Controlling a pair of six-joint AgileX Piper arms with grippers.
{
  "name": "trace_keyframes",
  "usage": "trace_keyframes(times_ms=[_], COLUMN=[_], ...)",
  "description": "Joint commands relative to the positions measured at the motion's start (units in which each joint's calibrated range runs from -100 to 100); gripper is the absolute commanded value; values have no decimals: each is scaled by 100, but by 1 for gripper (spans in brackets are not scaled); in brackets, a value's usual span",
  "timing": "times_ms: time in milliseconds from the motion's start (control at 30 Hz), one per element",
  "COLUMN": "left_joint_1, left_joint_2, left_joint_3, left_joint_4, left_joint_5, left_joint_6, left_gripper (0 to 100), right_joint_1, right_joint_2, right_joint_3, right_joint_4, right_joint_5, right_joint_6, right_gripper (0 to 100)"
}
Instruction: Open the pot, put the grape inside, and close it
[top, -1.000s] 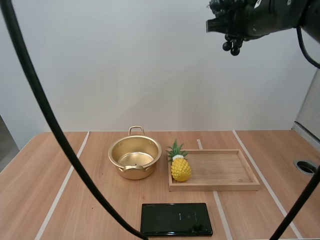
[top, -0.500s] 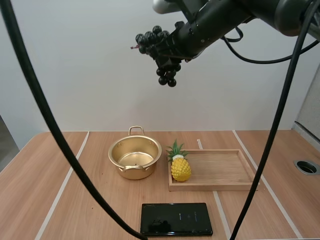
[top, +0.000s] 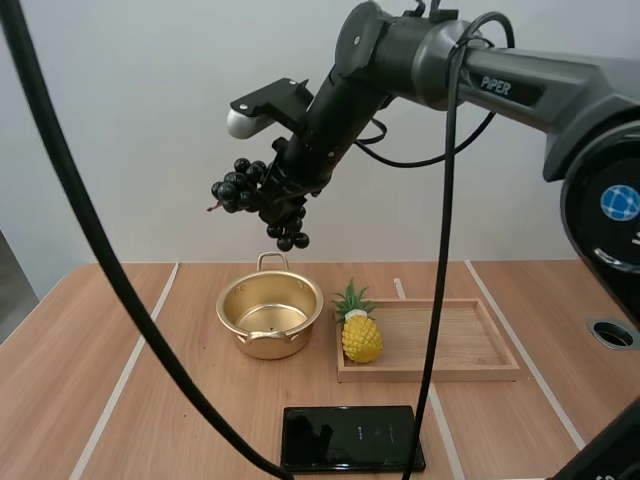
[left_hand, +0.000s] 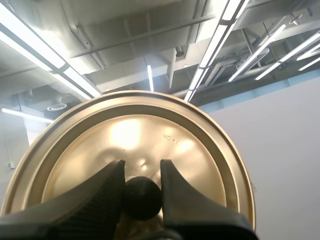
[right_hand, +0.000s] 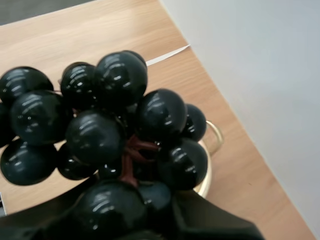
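Grey right arm (top: 480, 80) is stretched high; black 2-finger right gripper (top: 277, 197) is clamped on black grape bunch (top: 238, 188). Left gripper (left_hand: 142, 172) is pinched on gold lid's (left_hand: 150, 130) knob (left_hand: 142, 199).

White letters reading "PIPER" run along the right arm (top: 503, 86) (a round blue emblem (top: 621, 203) sits lower on it). The lid (left_hand: 135, 145) bears a small stamp, too faint to read.

Bright even light, faint shadows; glare on lid (left_hand: 131, 134), highlights on grapes (right_hand: 120, 75)

One pot (top: 268, 346), one lid (left_hand: 150, 137), one grape bunch (top: 240, 188), one pineapple (top: 361, 338), one tray (top: 450, 340), one black slab (top: 352, 438), perhaps a phone.
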Motion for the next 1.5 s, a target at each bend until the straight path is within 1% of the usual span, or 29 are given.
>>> trace_keyframes(times_ms=[0, 200, 433, 600, 800, 1167, 1267, 1400, 1467], left_joint_1=[-9, -9, -9, -9, -9, -9, -9, -9, -9], left_joint_2=[9, 34, 34, 33, 33, 33, 33, 33, 33], left_joint_3=[-18, -18, -18, -18, -18, -18, -18, -18, -18], left_joint_4=[49, 49, 49, 49, 49, 49, 49, 49, 49], left_joint_5=[1, 45, 45, 147, 501, 517, 517, 558, 562], left_joint_6=[26, 26, 26, 26, 26, 26, 26, 26, 26], left_gripper=[0, 0, 0, 0, 0, 0, 0, 0, 0], right_joint_1=[101, 127, 127, 127, 127, 127, 127, 127, 127], right_joint_2=[256, 787, 1201, 1535, 1891, 2711, 2874, 2917, 2917], right_joint_3=[-67, -67, -67, -67, -54, -54, -54, -54, -54], right_joint_4=[-21, -108, -413, -620, -620, -647, -988, -1817, -2047], right_joint_5=[-462, -1081, -1392, -1392, -1301, -901, -996, -1277, -1294], right_joint_6=[103, 576, 766, 1018, 1139, 1194, 1423, 1851, 1955], right_gripper=[0, 0, 0, 0, 0, 0, 0, 0, 0])
